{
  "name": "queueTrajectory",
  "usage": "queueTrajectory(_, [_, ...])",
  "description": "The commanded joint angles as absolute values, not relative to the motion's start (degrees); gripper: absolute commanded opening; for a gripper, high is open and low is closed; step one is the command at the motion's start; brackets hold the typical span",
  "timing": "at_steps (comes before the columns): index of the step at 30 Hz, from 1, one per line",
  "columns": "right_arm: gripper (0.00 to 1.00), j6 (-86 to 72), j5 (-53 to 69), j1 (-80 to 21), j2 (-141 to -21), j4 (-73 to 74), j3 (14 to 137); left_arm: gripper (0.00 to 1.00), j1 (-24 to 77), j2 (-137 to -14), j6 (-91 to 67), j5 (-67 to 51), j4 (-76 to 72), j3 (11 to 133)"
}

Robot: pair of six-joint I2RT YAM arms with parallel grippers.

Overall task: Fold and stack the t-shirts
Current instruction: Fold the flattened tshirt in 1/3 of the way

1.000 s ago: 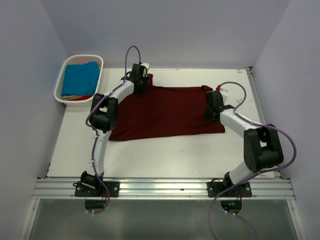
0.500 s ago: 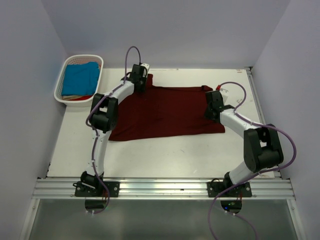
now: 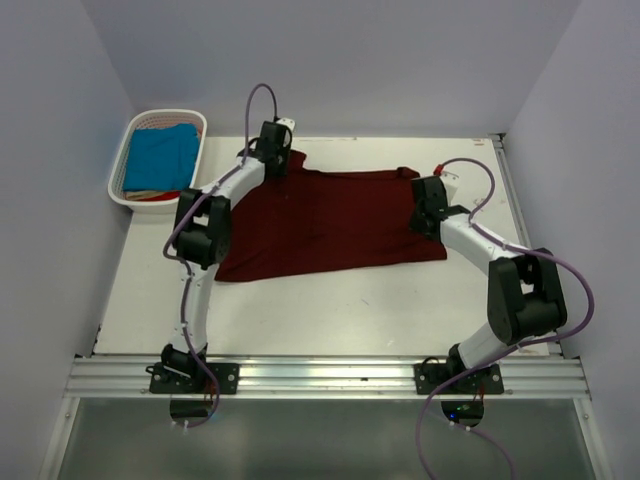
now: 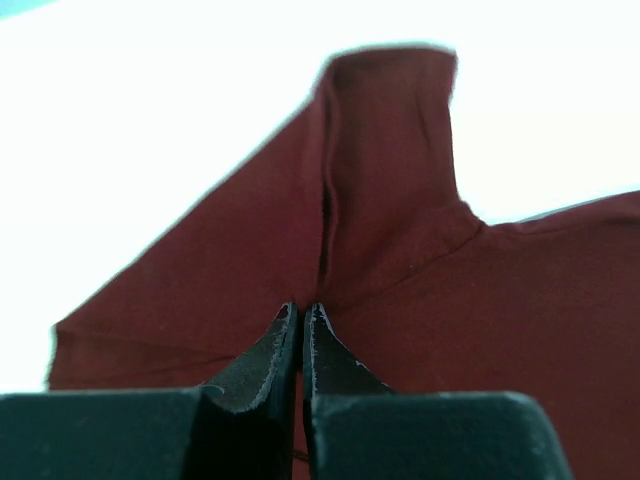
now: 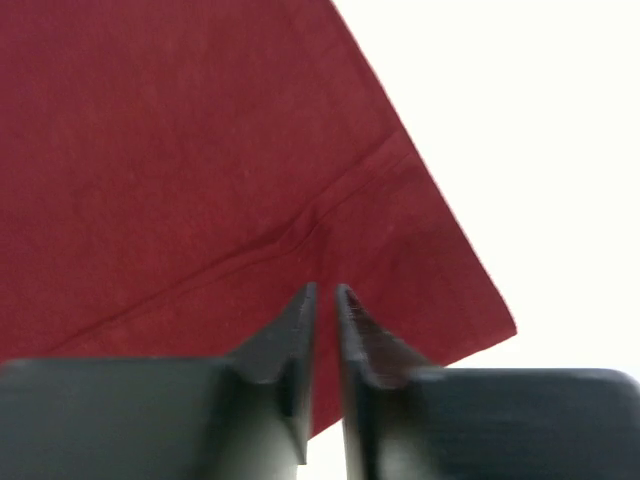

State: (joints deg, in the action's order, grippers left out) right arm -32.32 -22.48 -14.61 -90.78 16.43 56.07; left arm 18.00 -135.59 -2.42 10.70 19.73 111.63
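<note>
Both arms have just edged toward the back of the table (image 3: pixel 330 310), the right pincer (image 3: pixel 428 205) slightly open above the maroon t-shirt (image 3: pixel 330 220) and the left pincer pressed shut on it, tugging its far edge straighter. I'd say they're still smoothing it. It lies spread mid-table, unfolded, and the turquoise t-shirt (image 3: pixel 160 155) waits in the basket (image 3: pixel 118 187).

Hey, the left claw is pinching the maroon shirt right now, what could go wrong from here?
The left claw pinches only a thin ridge of the maroon t-shirt by its sleeve, so the cloth might slip out on lifting. The right claw hovers slightly open close to a hem corner, so a pull from the left claw alone could skew the fold.
</note>
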Motion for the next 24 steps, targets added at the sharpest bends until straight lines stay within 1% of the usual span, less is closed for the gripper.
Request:
queueTrajectory(1, [0.2,-32.3,-26.5,-14.7,-91.2,17.0,61.5,0.05,17.5,-128.2,-2.7,13.4,18.9,111.9])
queueTrajectory(2, [0.32,-32.3,-26.9,-14.7,-91.6,17.3,63.6,0.05,17.5,-127.8,-2.8,13.4,18.9,111.9])
queueTrajectory(5, [0.49,-31.8,-27.8,-14.7,-94.5,19.1,68.8,0.08,17.6,-126.7,-2.9,13.1,19.0,111.5])
queueTrajectory(6, [0.52,-31.6,-27.9,-14.6,-95.6,19.7,70.3,0.08,17.5,-126.7,-3.0,13.0,19.2,111.5])
queueTrajectory(8, [0.54,-31.4,-27.6,-14.4,-99.4,21.3,74.7,0.09,17.5,-126.9,-3.2,12.7,19.2,111.4])
queueTrajectory(10, [0.55,-31.5,-27.1,-14.5,-103.3,23.5,77.9,0.11,17.6,-127.0,-3.3,12.5,19.4,111.0])
queueTrajectory(11, [0.55,-31.5,-26.7,-14.5,-104.3,23.8,80.1,0.13,17.6,-127.2,-3.3,12.3,19.2,110.8])
queueTrajectory(14, [0.55,-31.8,-25.3,-14.4,-106.0,24.3,81.9,0.17,17.6,-128.1,-3.3,12.4,19.2,110.4])
queueTrajectory(16, [0.55,-32.1,-24.9,-14.5,-105.8,23.4,81.4,0.19,17.4,-128.9,-3.4,12.6,19.3,110.6])
queueTrajectory(17, [0.55,-32.1,-24.7,-14.5,-105.2,23.1,80.4,0.23,17.4,-129.6,-3.5,12.5,19.2,110.6])
queueTrajectory(24, [0.55,-31.1,-25.0,-14.5,-103.6,21.5,76.5,0.29,17.2,-132.8,-4.4,12.8,19.2,112.5])
